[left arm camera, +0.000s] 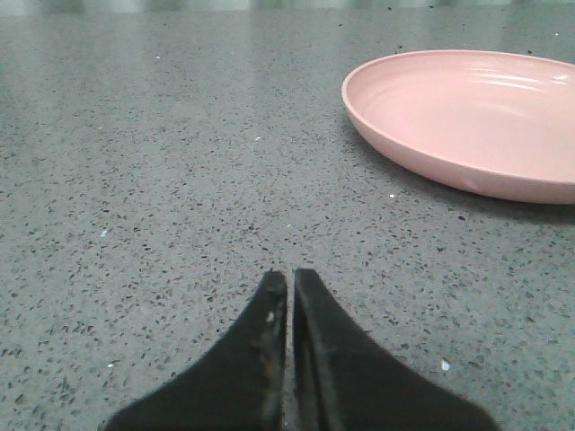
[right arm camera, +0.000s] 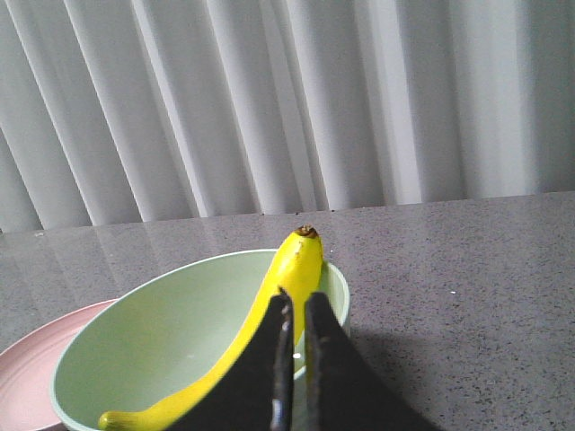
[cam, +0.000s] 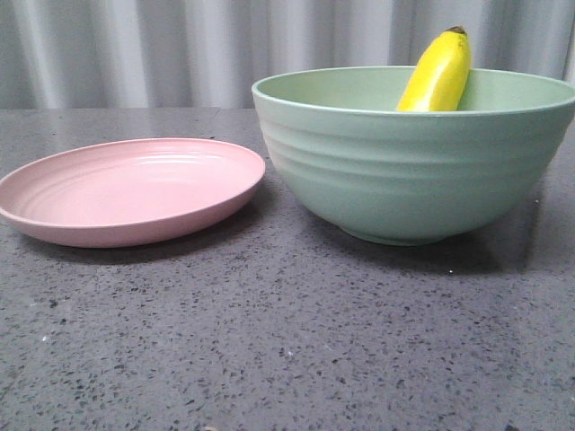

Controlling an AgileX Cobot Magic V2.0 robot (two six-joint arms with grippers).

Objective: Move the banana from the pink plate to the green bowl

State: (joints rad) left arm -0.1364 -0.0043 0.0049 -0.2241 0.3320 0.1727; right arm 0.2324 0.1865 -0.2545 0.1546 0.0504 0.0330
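The banana [cam: 438,74] lies in the green bowl [cam: 404,171], its dark tip leaning up over the far rim. The pink plate [cam: 126,193] stands empty to the bowl's left. Neither gripper shows in the front view. My left gripper [left arm camera: 290,274] is shut and empty, low over the tabletop, with the pink plate [left arm camera: 467,117] apart from it. My right gripper [right arm camera: 296,296] is shut and empty, above the near side of the green bowl [right arm camera: 162,332]. The banana [right arm camera: 301,265] runs along the bowl's inside just beyond the fingertips. An edge of the pink plate [right arm camera: 27,377] shows behind the bowl.
The dark speckled tabletop [cam: 287,341] stretches in front of the plate and bowl. A pleated pale curtain [cam: 135,45] hangs behind the table's far edge.
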